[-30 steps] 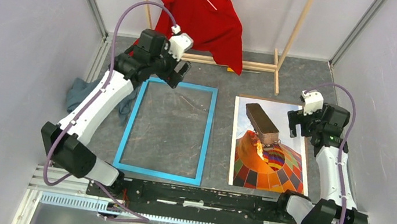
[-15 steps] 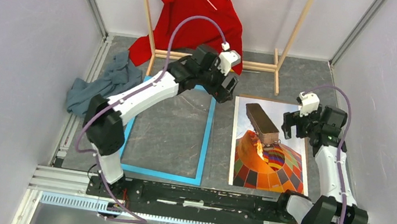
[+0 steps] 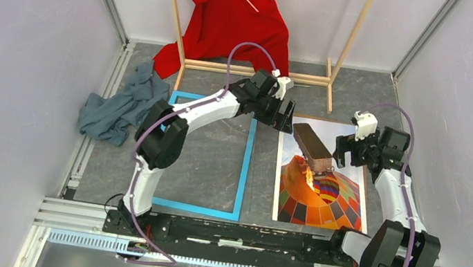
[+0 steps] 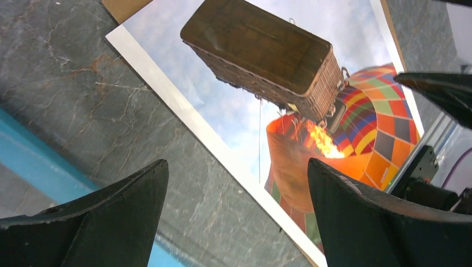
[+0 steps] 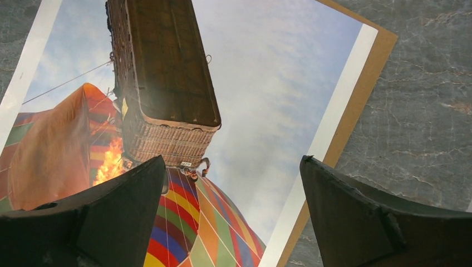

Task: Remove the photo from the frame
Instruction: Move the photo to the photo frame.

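The photo [image 3: 326, 195], a colourful balloon print with a dark basket, lies flat on the table to the right of the frame [image 3: 246, 156]. The frame is an empty light blue border with bare table inside it. My left gripper [image 3: 285, 122] hangs open above the photo's far left corner. In the left wrist view, my left gripper [image 4: 236, 167] has the photo [image 4: 245, 111] and a strip of the frame [image 4: 33, 161] below it. My right gripper [image 3: 345, 152] is open over the photo's right side. In the right wrist view, my right gripper [image 5: 234, 161] straddles the right edge of the photo [image 5: 267, 83].
A brown backing board [image 5: 356, 111] lies under the photo, showing along its edges. A red garment [image 3: 237, 8] hangs on a wooden rack [image 3: 344, 44] at the back. A grey-blue cloth [image 3: 115, 106] is bunched by the left wall. Walls close in both sides.
My left arm has swung right, from the frame's far left corner across to the photo's far left corner. The right gripper edged slightly left over the photo.
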`<state>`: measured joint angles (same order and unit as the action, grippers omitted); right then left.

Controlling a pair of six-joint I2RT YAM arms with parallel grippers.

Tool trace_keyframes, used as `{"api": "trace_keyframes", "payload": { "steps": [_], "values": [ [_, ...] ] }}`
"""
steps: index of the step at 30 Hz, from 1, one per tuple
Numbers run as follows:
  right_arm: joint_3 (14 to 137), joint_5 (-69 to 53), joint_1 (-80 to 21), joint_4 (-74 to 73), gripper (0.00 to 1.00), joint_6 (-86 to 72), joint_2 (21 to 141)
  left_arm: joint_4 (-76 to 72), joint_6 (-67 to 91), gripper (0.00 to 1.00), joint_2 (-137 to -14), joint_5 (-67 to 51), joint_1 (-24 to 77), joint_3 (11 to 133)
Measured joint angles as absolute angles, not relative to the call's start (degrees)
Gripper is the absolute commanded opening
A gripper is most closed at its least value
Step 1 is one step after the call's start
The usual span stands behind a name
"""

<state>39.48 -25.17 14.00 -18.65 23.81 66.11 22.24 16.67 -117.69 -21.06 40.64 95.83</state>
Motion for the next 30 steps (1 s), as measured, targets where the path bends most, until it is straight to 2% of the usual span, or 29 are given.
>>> {"api": "trace_keyframes", "payload": {
  "steps": [8,20,30],
  "values": [
    [39.48,-25.17,14.44,-18.65,0.98,23.86,66.83,20.88,23.79,1.00,-126.87,-21.02,40.62,99.50],
    [39.48,-24.16,14.63,-18.46,0.98,23.92,67.48,17.63,32.93,1.00,-131.44,-24.73,40.21,101.03],
    [39.48,-23.16,20.27,-18.98,0.98,21.91,78.13,11.90,37.52,0.97,-131.66,-29.63,40.21,98.37]
  ]
}}
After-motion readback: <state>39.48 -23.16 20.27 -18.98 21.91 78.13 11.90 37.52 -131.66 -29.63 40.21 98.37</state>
